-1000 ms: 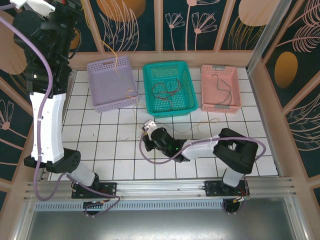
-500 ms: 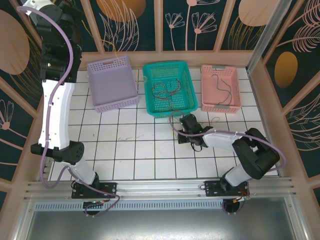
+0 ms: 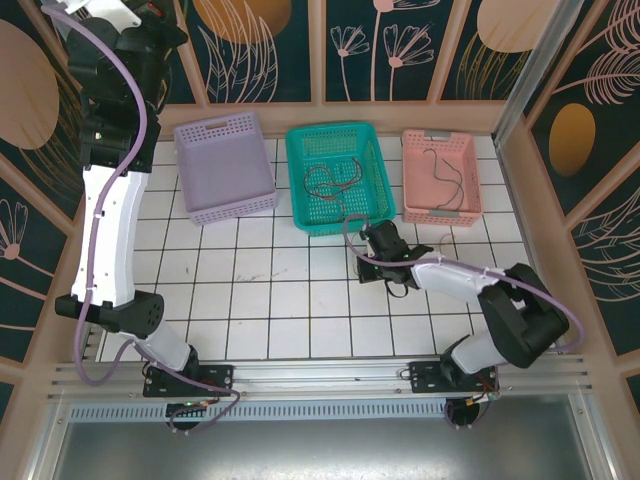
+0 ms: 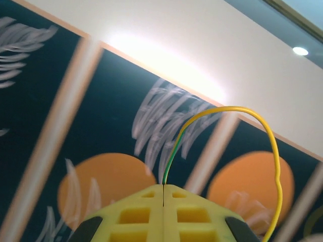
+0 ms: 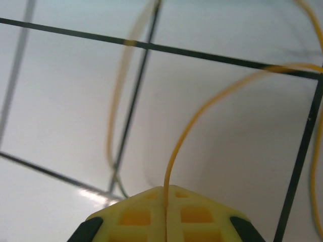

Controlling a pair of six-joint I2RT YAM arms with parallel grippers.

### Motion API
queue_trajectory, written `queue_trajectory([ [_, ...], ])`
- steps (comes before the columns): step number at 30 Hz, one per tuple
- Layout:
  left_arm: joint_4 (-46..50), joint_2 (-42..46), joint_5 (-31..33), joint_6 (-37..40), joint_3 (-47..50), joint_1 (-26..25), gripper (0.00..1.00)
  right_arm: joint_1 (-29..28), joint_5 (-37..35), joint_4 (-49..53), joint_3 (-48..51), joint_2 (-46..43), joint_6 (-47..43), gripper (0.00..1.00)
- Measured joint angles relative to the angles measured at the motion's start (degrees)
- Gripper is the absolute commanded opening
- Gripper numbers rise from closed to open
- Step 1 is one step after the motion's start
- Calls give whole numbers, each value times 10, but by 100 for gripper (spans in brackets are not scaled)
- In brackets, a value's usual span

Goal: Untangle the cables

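Found left gripper [image 4: 164,189] lifted high over the back-left corner of the table [image 3: 250,290], facing the painted wall panels [image 4: 75,126]. Jaws pressed together, pinching a yellow-green wire [image 4: 237,108] at the seam. Green where it leaves the fingertips, turning yellow as it arches up and over to the right, then dropping with a small kink out of the lower edge of the left wrist view.

Found right gripper [image 5: 165,190] low over the white tiles, right of the table's middle and just in front of the teal basket [image 3: 300,200]. Jaws pressed together here too, pinching a tan-yellow wire [image 5: 202,113] that rises from the seam and curves away to the right across a dark grout line. Noted a second, blurred tan strand [image 5: 118,101] looping over the tiles to the left of it. Cannot tell whether both belong to one wire.

Logged three baskets in a row along the back edge of the table:
- lilac basket [image 3: 190,180] toward the left, tilted slightly.
- teal basket in the middle, holding dark and red wires [image 3: 325,180] lying tangled together on its floor.
- pink basket [image 3: 410,190] toward the right, holding a dark wire [image 3: 445,180] curled loosely inside.
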State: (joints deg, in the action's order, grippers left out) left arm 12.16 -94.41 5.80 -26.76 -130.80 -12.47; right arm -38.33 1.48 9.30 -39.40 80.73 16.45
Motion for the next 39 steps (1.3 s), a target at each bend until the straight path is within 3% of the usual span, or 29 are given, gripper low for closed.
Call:
queue_trajectory([
  [7,3,36,-96,0,44,0,0,-92,32,-25,14,-99,0,0],
  [14,-3,66,-129,-15,82,0,0,-134,62,-35,43,-88,5,0],
  [18,-14,67,-154,-35,94,0,0,-118,63,-34,43,-62,30,38],
  [23,-31,66,-215,-59,99,0,0,-93,44,-42,53,-127,73,72],
  [26,-51,66,-265,-72,111,0,0,-70,45,-57,56,-221,101,75],
  [29,-57,65,-314,-85,125,0,0,-19,75,-75,38,-261,130,75],
  [32,-60,64,-352,-94,141,0,0,14,106,-77,-5,-239,154,75],
  [39,-111,105,-424,-139,276,0,0,30,161,-83,-132,-116,213,78],
])
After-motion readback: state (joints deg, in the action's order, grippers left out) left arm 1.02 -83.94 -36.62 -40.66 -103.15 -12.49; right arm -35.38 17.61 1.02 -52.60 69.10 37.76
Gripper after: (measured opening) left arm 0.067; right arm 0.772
